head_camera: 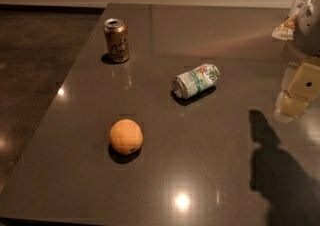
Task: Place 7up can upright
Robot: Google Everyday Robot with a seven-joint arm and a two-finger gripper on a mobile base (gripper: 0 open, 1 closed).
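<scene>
The 7up can (196, 80) lies on its side near the middle of the dark table (210, 170), silvery-white and green with a red-orange spot, its silver end facing front left. My gripper (296, 92) hangs above the table at the right edge of the view, well to the right of the can and apart from it. It holds nothing that I can see. Its shadow falls on the table in front of it.
A gold-brown can (116, 40) stands upright at the back left. An orange (126, 136) sits front left of the 7up can. The table's left edge runs diagonally beside a dark floor (35, 70). A pale wall lies behind.
</scene>
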